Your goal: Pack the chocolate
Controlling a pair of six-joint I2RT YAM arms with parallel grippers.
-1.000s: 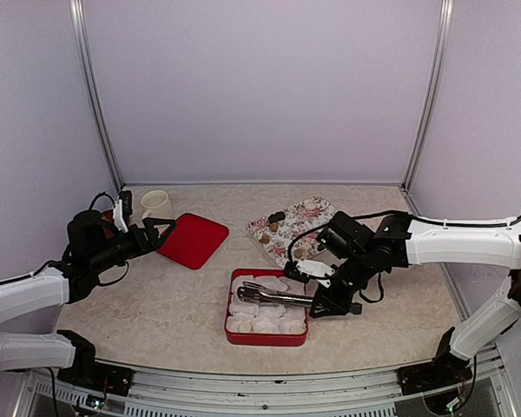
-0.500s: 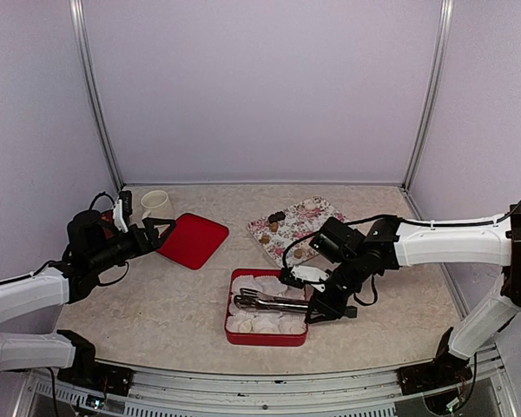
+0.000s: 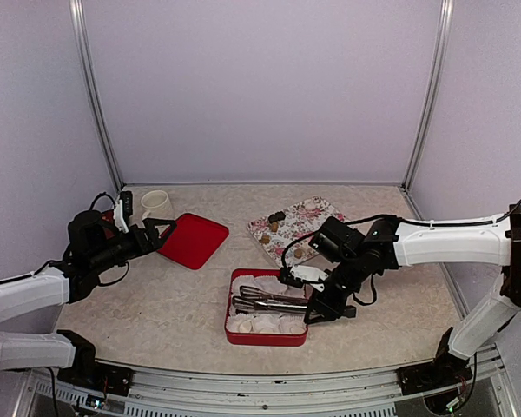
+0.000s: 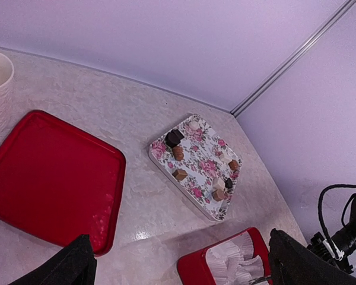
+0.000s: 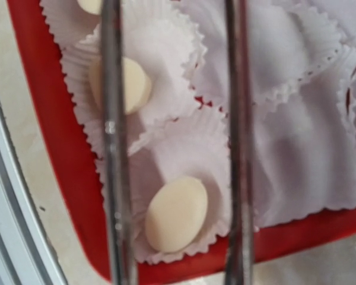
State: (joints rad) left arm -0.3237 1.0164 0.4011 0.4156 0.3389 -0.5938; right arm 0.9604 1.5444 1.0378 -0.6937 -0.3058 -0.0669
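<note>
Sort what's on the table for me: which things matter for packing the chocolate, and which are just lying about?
For the job: chocolates on the floral tray, red box, paper cups, tongs in the right gripper.
Lying about: white mug, red lid (perhaps needed later to close the box).

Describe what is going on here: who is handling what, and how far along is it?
The right gripper holds metal tongs over the red box of white paper cups. The tongs are open and empty; at least two cups already hold pale candies. Brown chocolates lie on the floral tray behind. The left gripper hovers open by the red lid, empty.
</note>
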